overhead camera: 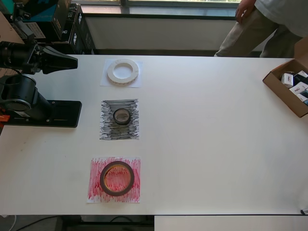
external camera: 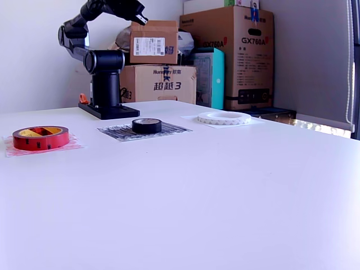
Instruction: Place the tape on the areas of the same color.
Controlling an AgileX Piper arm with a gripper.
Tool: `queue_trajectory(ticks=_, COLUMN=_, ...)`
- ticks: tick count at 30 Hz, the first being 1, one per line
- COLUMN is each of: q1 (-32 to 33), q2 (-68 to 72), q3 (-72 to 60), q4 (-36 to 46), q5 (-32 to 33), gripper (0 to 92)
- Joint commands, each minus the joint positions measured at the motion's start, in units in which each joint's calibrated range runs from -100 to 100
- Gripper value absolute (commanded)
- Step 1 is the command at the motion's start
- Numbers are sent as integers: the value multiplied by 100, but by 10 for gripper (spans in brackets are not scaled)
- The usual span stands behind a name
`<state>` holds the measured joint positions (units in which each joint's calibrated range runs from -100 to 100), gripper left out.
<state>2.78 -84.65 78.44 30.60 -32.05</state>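
Item 1: your black arm's claw (external camera: 140, 18), folded back at the upper left of the exterior view, holds nothing; its jaws are shut.

Item 2: the small black tape roll (overhead camera: 121, 116) lies on the black-scribbled paper sheet (overhead camera: 108, 132), left of frame centre overhead.

Item 3: the wide white tape ring (overhead camera: 123, 71) lies on the plain white paper sheet (overhead camera: 105, 82), upper frame.

Item 4: the red tape roll (overhead camera: 117, 178) lies on the red-scribbled paper sheet (overhead camera: 95, 190), lower left.

Item 5: an open cardboard box (overhead camera: 279, 88) sits at the right edge.

- Flat white desk (overhead camera: 216, 144).
- Directly on it: plain white paper sheet (overhead camera: 105, 82), black-scribbled sheet (overhead camera: 107, 130), red-scribbled sheet (overhead camera: 94, 192), black arm base (overhead camera: 57, 114), open cardboard box (overhead camera: 281, 91).
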Motion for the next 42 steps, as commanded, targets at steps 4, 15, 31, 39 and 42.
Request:
queue_trajectory(ticks=4, q1=134, q2=-1460, q3=1366, q4=-1723, q5=-249, gripper=0)
queue_trajectory(ticks=15, q1=537, q2=-1460, q3=2111, q4=-2479, q5=-249, gripper=0)
queue_trajectory(ticks=31, q1=584, q2=-1460, q3=2102, q4=-1859, q5=-224, gripper=1)
queue_trajectory(ticks=39, q1=584, q2=-1460, q3=2102, q4=-1859, q5=-224, gripper=1)
queue_trajectory(ticks=42, q1=584, q2=-1460, q3=2102, q4=-1859, q5=-224, gripper=1)
